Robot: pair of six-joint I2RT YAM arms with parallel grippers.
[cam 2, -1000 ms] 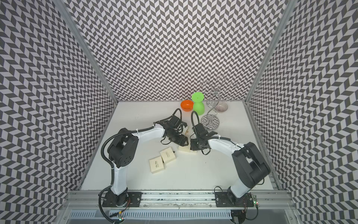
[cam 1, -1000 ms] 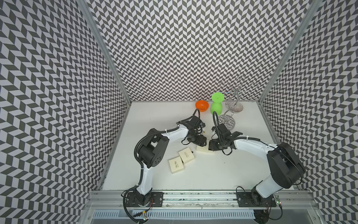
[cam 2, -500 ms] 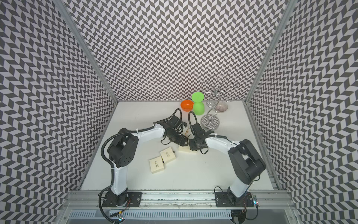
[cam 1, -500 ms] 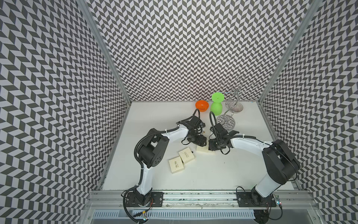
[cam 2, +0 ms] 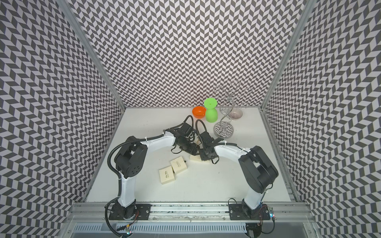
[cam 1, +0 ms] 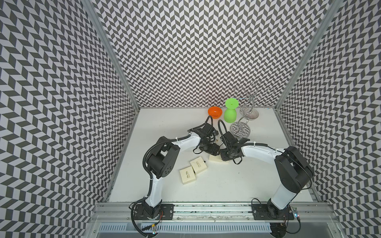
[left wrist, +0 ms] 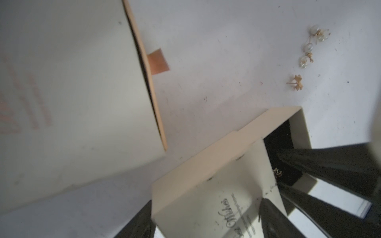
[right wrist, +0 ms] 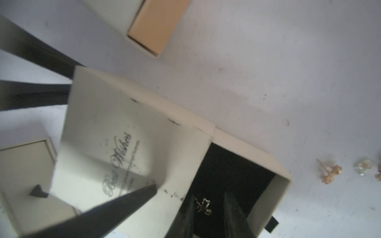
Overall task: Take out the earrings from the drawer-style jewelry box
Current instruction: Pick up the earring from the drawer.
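My left gripper [left wrist: 204,216] is shut on the cream sleeve of the jewelry box [left wrist: 206,185], one finger on each side. The black-lined drawer [right wrist: 237,169] is pulled out. My right gripper [right wrist: 208,216] reaches into it, fingers a little apart, with a small gold earring [right wrist: 203,206] between them, close against one finger. Three more earrings lie on the table beside the drawer: two pearly ones [left wrist: 315,33] [left wrist: 306,56] and a gold one [left wrist: 296,82]. In both top views the two grippers [cam 1: 214,151] [cam 2: 203,155] meet over the box [cam 1: 214,158] at mid-table.
Two shut cream boxes [cam 1: 198,164] [cam 1: 187,175] lie just in front of the left arm. An orange bowl [cam 1: 215,112], a green cup [cam 1: 230,113], a silver wire stand and a clear pinkish bowl stand at the back right.
The right arm has shifted slightly left toward the box and its jaws have narrowed inside the drawer. The left arm and the box it holds have not moved.
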